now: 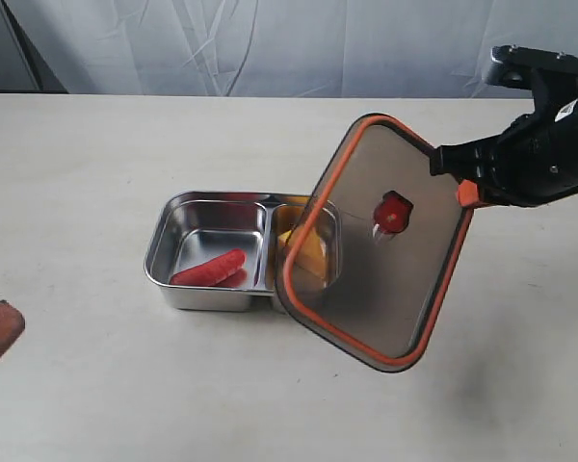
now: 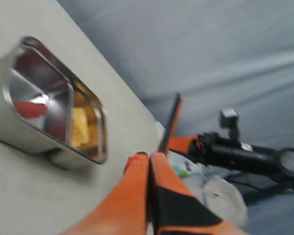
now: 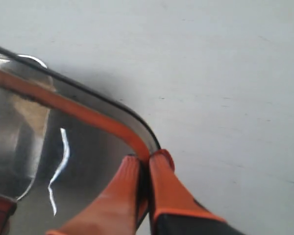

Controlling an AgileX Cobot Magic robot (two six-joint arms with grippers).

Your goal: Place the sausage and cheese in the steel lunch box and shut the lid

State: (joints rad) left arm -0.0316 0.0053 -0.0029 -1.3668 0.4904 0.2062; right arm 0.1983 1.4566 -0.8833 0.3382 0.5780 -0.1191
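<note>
Smoky lid (image 1: 366, 279), rim clamped in the right pincer (image 1: 465, 192), tilts over the steel lunch box (image 1: 207, 296).

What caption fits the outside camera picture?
Right gripper holds tilted dark orange-rimmed lid by shiny steel lunch box containing red sausage, yellow cheese.

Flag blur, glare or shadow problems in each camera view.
Exterior view: sharp, evenly lit; the steel lunch box mirrors the sausage, the lid casts a faint shadow on the table. Left wrist view: blurred throughout, left fingers soft. Right wrist view: white glare streak on the lid, right fingers out of focus.
</note>
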